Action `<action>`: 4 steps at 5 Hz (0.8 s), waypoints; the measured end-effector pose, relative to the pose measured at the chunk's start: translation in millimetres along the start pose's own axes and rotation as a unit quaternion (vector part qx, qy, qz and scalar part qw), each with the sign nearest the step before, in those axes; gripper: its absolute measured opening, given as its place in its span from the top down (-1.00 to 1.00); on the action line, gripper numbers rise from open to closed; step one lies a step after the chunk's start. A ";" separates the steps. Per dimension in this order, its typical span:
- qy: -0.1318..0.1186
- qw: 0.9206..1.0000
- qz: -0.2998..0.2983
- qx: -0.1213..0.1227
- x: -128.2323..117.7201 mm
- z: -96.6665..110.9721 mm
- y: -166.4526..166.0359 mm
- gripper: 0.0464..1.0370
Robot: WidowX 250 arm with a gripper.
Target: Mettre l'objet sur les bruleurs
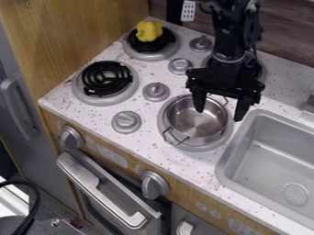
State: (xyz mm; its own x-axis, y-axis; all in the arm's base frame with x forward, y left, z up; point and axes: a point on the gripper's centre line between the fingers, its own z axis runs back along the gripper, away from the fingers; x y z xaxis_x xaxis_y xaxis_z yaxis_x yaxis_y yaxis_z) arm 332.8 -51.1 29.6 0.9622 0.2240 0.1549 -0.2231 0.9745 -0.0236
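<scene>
My gripper (pixel 219 113) hangs over the back right part of a metal pot (pixel 197 120), its two fingers spread apart, one above the pot's interior and the other beyond its right edge. The silver pot, with wire handles, stands on the front right burner (pixel 195 148). A yellow pepper-like object (pixel 149 30) lies on the back left burner (pixel 134 48). The front left burner (pixel 105 81) shows its black coil with nothing on it. Behind my gripper, the back right burner (pixel 262 69) is mostly hidden by the arm.
The grey sink (pixel 250 137) is at the right, with its raised rim close to the pot. Several stove knobs (pixel 155 91) stand up between the burners. A wooden panel (pixel 80 32) borders the left side, and a dark wooden wall (pixel 285 32) rises behind.
</scene>
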 end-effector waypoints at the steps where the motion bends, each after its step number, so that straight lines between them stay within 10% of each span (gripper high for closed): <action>1: 0.014 1.000 0.000 0.005 -5.2 -8.8 1.6 -0.93; 4: -0.115 0.993 -0.008 -0.019 75.2 5.4 -7.8 -0.93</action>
State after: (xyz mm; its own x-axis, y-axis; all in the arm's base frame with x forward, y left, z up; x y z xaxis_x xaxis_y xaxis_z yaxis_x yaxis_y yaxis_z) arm 406.1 -41.9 46.7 0.9033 0.2043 0.3773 -0.1984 0.9786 -0.0550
